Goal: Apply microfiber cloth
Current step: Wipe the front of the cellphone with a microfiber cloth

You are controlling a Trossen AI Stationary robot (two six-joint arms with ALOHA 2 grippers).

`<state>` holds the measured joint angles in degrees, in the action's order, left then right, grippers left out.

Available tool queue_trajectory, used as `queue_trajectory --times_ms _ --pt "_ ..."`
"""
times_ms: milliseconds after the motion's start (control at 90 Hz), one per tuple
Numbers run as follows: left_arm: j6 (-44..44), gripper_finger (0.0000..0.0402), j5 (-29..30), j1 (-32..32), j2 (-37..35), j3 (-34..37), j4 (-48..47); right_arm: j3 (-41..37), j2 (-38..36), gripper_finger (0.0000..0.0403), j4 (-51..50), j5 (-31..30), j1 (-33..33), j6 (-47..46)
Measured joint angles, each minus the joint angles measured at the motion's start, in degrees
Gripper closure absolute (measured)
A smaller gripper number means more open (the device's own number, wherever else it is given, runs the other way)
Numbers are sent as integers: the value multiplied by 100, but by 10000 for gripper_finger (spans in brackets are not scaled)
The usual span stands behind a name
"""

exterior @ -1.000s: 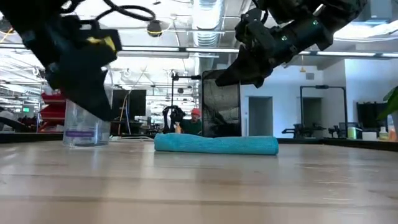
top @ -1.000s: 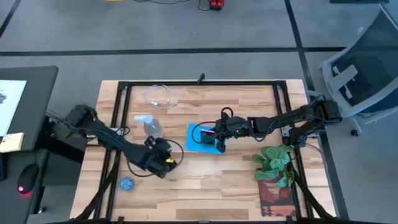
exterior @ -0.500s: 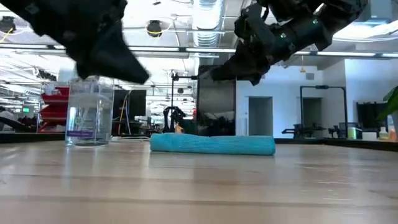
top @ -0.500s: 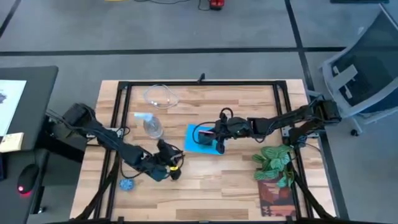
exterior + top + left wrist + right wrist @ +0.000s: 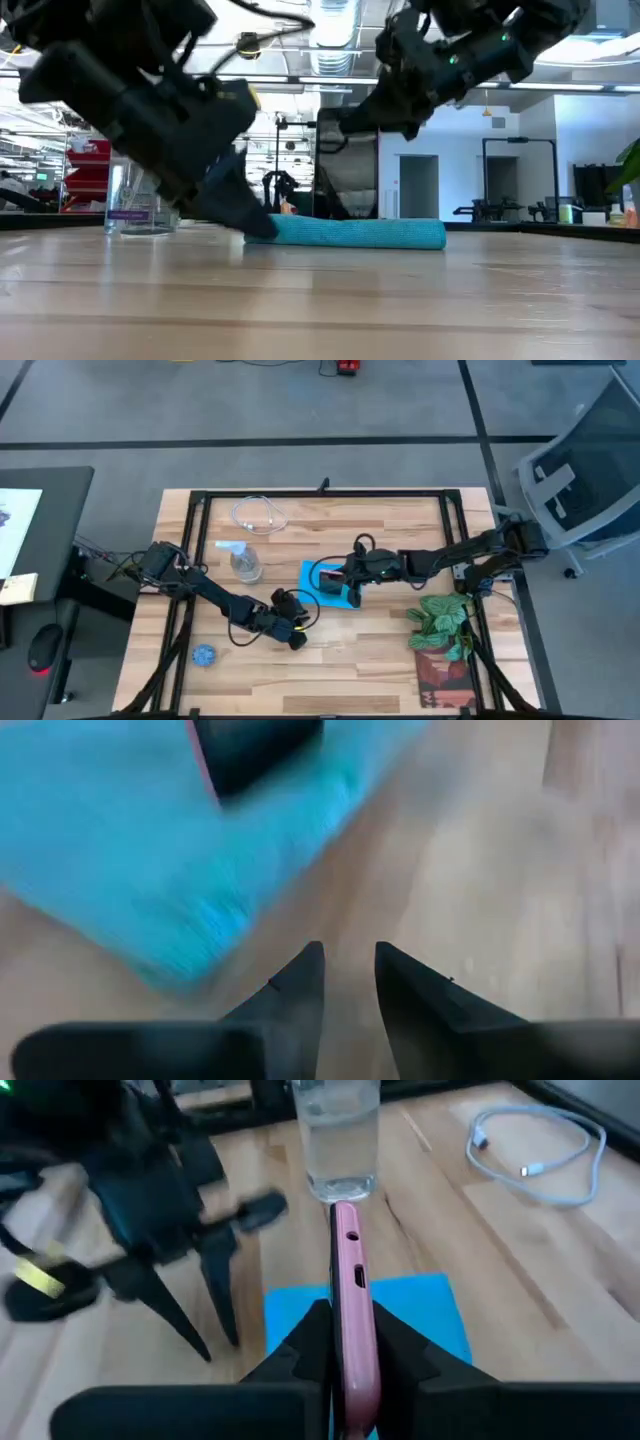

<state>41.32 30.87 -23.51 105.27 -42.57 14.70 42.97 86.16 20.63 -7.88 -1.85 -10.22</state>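
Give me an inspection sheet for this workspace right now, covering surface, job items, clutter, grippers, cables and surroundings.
Surface: wooden table in a black frame.
Job's things: microfiber cloth flat near the middle; phone, pink-edged, held on edge above it.
Clutter: spray bottle, small blue disc, leafy plant with a brown card beside it.
Grippers: left gripper open, low at the cloth's near corner; right gripper shut on the phone.
Cables: white cable coiled at the far edge.
Surroundings: office chair at right, dark desk at left.
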Motion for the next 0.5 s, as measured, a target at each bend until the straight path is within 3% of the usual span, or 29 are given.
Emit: queue_trajectory --times_ms 200,378,500 --pt "-8 332 -246 -194 -97 6 347 5 10 376 -330 -134 146 11" --pt "-316 332 545 -132 -473 -81 433 30 294 376 -246 -102 57 -215" --pt "-354 332 538 -50 -635 -65 399 32 305 376 -263 -40 -220 -474"
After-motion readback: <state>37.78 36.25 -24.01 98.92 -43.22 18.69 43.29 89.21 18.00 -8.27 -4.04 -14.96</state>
